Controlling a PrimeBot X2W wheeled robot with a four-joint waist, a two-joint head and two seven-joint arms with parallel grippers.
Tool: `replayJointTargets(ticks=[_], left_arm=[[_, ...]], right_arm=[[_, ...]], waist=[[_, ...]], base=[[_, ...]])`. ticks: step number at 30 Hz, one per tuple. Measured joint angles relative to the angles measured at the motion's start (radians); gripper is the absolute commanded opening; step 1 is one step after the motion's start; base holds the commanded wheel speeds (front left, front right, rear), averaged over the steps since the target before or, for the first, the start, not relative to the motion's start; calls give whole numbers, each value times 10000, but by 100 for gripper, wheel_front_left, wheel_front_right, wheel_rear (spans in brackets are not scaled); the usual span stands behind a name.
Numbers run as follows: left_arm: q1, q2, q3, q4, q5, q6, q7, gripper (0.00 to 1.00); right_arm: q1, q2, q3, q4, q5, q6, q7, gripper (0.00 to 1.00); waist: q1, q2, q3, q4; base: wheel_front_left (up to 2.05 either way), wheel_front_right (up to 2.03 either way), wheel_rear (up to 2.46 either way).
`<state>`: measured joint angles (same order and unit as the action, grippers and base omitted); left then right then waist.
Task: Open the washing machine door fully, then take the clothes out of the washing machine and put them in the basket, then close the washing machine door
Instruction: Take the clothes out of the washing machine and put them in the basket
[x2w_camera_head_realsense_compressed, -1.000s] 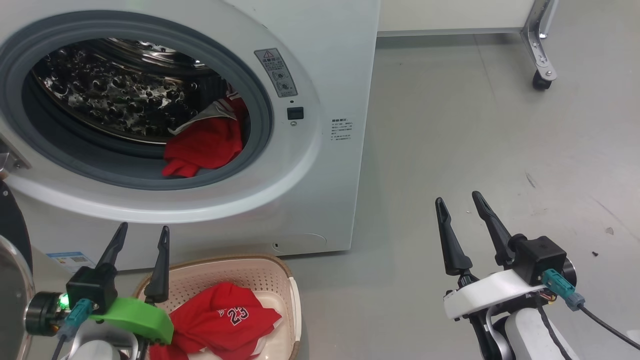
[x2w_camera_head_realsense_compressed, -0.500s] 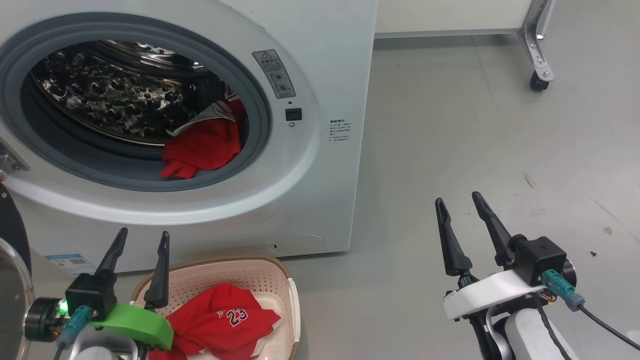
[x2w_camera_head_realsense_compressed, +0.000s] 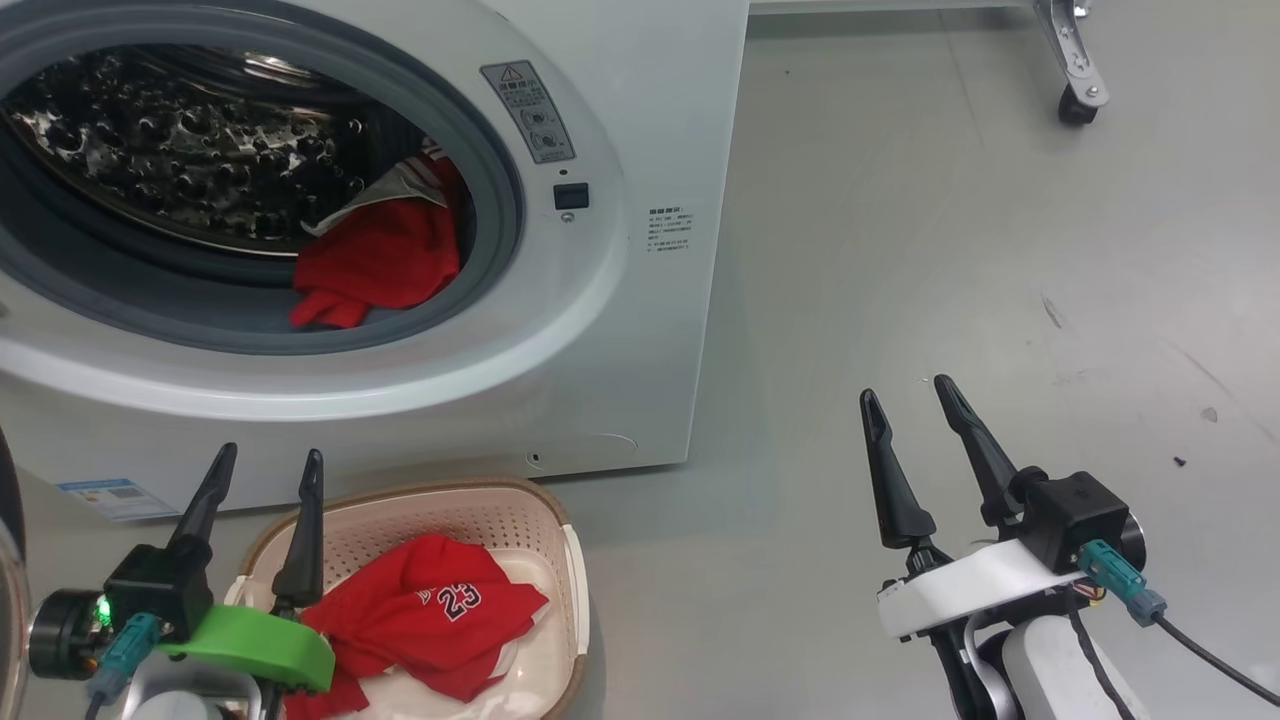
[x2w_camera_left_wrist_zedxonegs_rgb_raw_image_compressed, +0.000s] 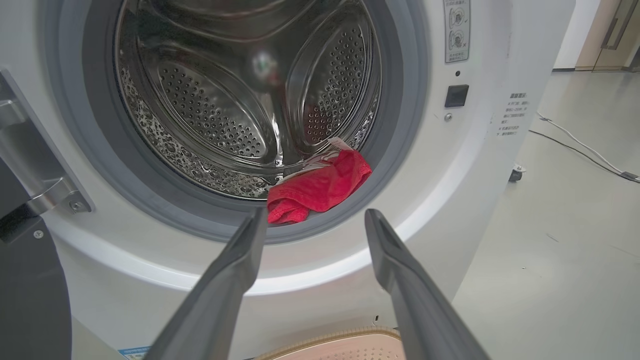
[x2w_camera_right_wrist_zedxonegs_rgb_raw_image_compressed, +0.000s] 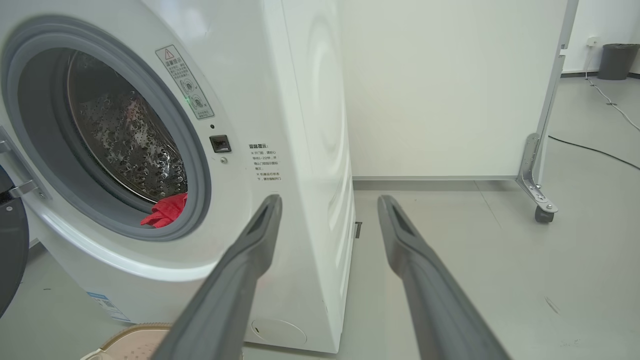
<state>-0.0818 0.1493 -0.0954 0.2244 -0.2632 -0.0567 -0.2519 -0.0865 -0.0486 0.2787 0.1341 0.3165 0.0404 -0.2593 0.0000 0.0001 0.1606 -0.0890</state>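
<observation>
The white washing machine (x2w_camera_head_realsense_compressed: 600, 330) stands with its drum showing. The washing machine door (x2w_camera_left_wrist_zedxonegs_rgb_raw_image_compressed: 30, 300) is swung out to the left, a dark slab at the left wrist view's edge. Red clothes (x2w_camera_head_realsense_compressed: 375, 265) lie at the drum's lower right lip, also visible in the wrist views (x2w_camera_left_wrist_zedxonegs_rgb_raw_image_compressed: 317, 187) (x2w_camera_right_wrist_zedxonegs_rgb_raw_image_compressed: 165, 211). A red jersey numbered 23 (x2w_camera_head_realsense_compressed: 430, 615) lies in the cream basket (x2w_camera_head_realsense_compressed: 470, 525) on the floor before the machine. My left gripper (x2w_camera_head_realsense_compressed: 270, 452) is open and empty above the basket's left side, pointing at the drum (x2w_camera_left_wrist_zedxonegs_rgb_raw_image_compressed: 316, 212). My right gripper (x2w_camera_head_realsense_compressed: 905, 388) is open and empty over the floor right of the machine (x2w_camera_right_wrist_zedxonegs_rgb_raw_image_compressed: 330, 198).
Grey floor (x2w_camera_head_realsense_compressed: 950, 280) stretches to the right of the machine. A metal frame leg on a caster (x2w_camera_head_realsense_compressed: 1075, 100) stands at the back right under a white panel (x2w_camera_right_wrist_zedxonegs_rgb_raw_image_compressed: 440, 100). A cable (x2w_camera_left_wrist_zedxonegs_rgb_raw_image_compressed: 575, 142) runs across the far floor, and a dark bin (x2w_camera_right_wrist_zedxonegs_rgb_raw_image_compressed: 617, 60) stands farther off.
The head camera has moved, so the machine and basket sit a little higher and further left in the picture. Both grippers stay open and empty, roughly where they were.
</observation>
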Motion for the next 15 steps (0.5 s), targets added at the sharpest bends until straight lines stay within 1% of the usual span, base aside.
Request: replayJointTargets(ticks=[7, 10, 15], left_arm=[[-189, 418, 148, -244, -4, -38, 146, 100], [-598, 669, 255, -380, -8, -130, 397, 100], [-1407, 1166, 596, -520, -190, -203, 809, 100]], right_arm=[[-6, 0, 178, -159, 71, -86, 0, 100], [-15, 0, 259, -221, 75, -159, 0, 100], [-160, 2, 474, -422, 84, -173, 0, 100]], waist=[[0, 0, 697, -174], [0, 0, 1021, -275], [0, 0, 1570, -488]], base=[[0, 0, 0], [0, 0, 0], [0, 0, 0]])
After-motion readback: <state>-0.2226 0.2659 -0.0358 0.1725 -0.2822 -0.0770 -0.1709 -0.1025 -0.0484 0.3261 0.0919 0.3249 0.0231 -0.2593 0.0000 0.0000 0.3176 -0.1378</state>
